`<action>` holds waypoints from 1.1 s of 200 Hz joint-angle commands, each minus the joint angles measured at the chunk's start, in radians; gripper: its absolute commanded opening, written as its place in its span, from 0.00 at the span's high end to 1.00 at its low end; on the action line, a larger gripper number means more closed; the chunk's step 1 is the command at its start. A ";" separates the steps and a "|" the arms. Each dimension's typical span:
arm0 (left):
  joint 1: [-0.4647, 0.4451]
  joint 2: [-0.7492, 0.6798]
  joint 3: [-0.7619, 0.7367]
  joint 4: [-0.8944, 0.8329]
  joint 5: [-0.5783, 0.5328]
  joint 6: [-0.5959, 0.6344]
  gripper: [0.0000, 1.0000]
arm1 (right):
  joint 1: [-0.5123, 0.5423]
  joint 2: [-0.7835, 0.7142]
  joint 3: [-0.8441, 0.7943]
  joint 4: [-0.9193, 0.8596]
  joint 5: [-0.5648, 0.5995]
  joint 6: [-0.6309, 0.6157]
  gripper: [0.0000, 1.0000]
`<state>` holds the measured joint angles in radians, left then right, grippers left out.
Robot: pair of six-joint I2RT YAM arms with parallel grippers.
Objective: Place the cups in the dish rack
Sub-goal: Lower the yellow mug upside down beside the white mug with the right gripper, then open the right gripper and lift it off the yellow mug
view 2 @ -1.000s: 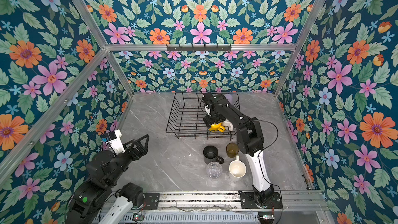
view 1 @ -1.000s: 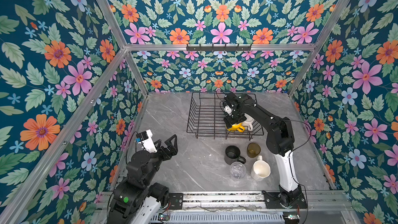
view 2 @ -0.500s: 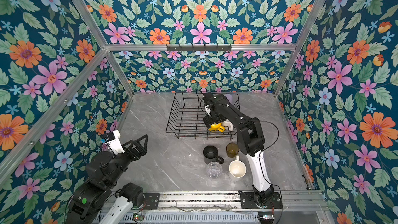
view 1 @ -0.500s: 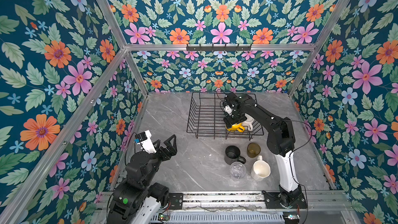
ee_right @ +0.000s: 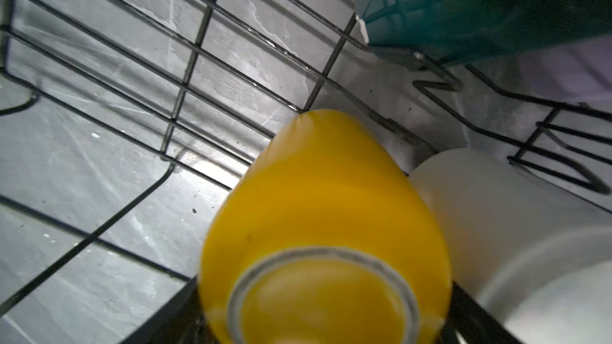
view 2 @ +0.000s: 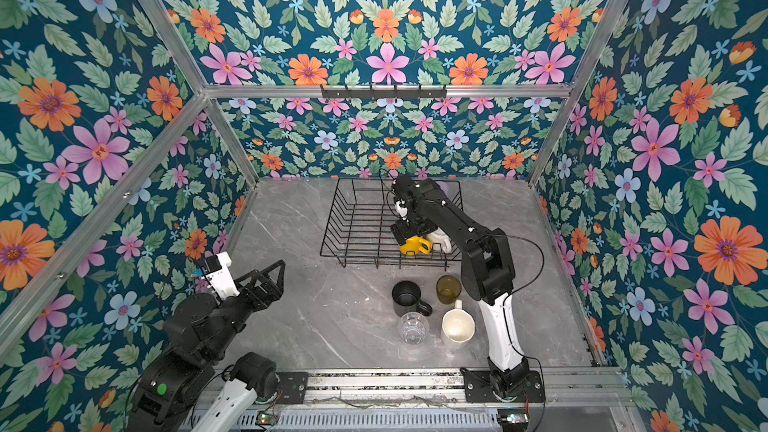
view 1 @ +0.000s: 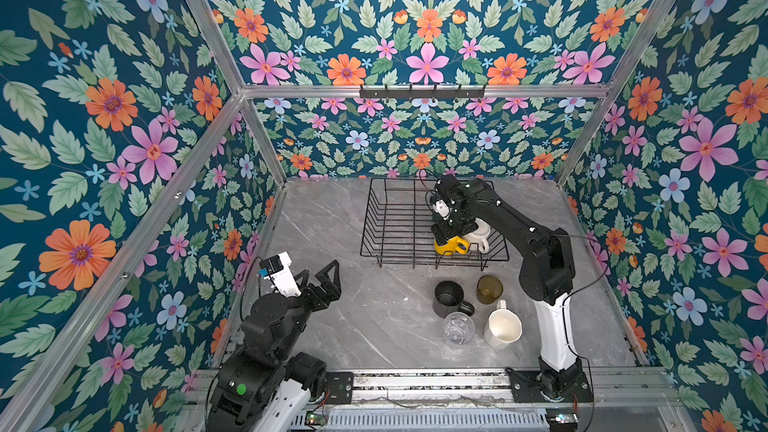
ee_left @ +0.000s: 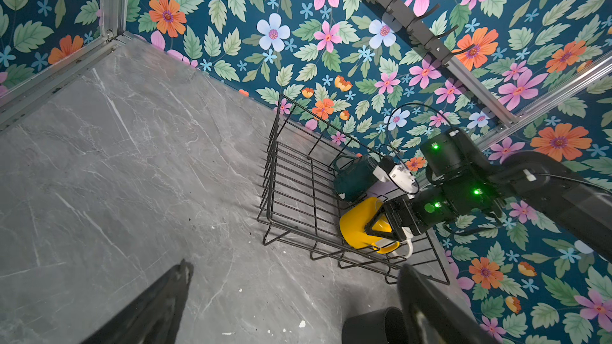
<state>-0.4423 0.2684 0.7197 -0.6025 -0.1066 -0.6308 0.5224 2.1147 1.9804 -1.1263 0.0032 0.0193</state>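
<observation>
Arms barely moved: right gripper (view 1: 446,236) straddles yellow mug (view 1: 451,247), grip unclear; left gripper (view 1: 319,271) wide.

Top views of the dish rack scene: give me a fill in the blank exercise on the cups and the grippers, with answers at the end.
1. Outside the dish rack, ___ cups stand on the table.
2. The right gripper reaches into the rack, its fingers either side of a mug coloured ___.
3. The left gripper holds nothing and its jaws are ___.
Missing words: four; yellow; open.
</observation>
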 commanded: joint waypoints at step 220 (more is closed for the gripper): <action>0.000 0.029 -0.043 0.153 0.025 0.055 0.00 | 0.038 -1.000 -0.850 -0.192 0.008 0.403 0.30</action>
<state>-0.4431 0.2859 0.6716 -0.4854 -0.1001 -0.6037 0.5472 1.1389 1.1587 -1.2648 0.0074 0.3428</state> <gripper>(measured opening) 0.996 0.711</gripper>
